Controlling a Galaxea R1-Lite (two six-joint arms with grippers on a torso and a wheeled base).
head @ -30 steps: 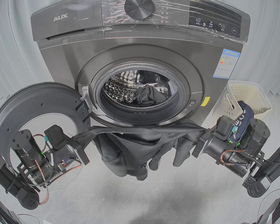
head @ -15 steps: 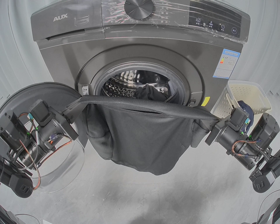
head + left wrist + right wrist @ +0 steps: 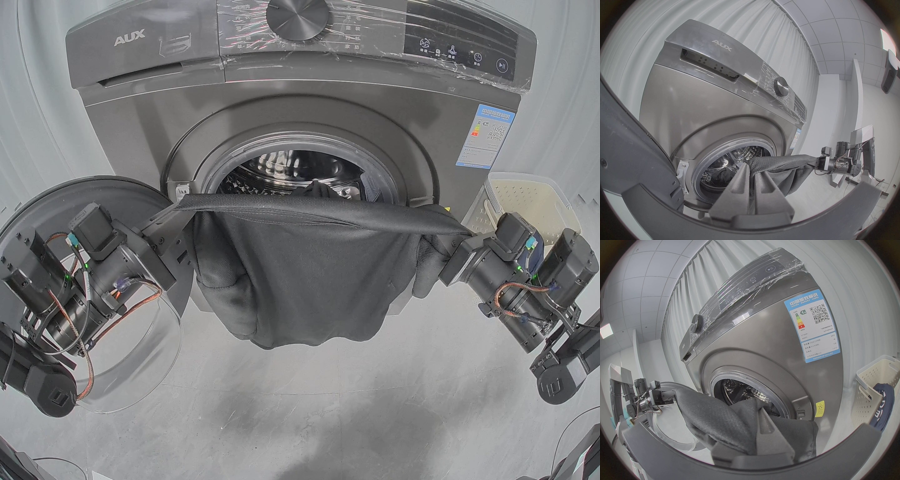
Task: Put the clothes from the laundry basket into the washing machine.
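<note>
- washing machine [image 3: 156,125]: metallic grey; drum [image 3: 275,165] silver, studded
- large garment [image 3: 300,281]: plain charcoal black
- laundry basket [image 3: 550,200]: cream, dotted with perforations
- small garment [image 3: 882,405] in the basket: navy, white print
- energy label [image 3: 485,135]: blue and white
- sticker [image 3: 819,408]: yellow
- floor [image 3: 312,406]: pale grey

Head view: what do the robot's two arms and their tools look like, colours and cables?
The left arm and right arm are matte black, with chunky cylindrical joints, looped copper-braided cables, teal connectors and small green lights. The left tool has two dark grey wedge-shaped fingers; the right tool looks alike.
</note>
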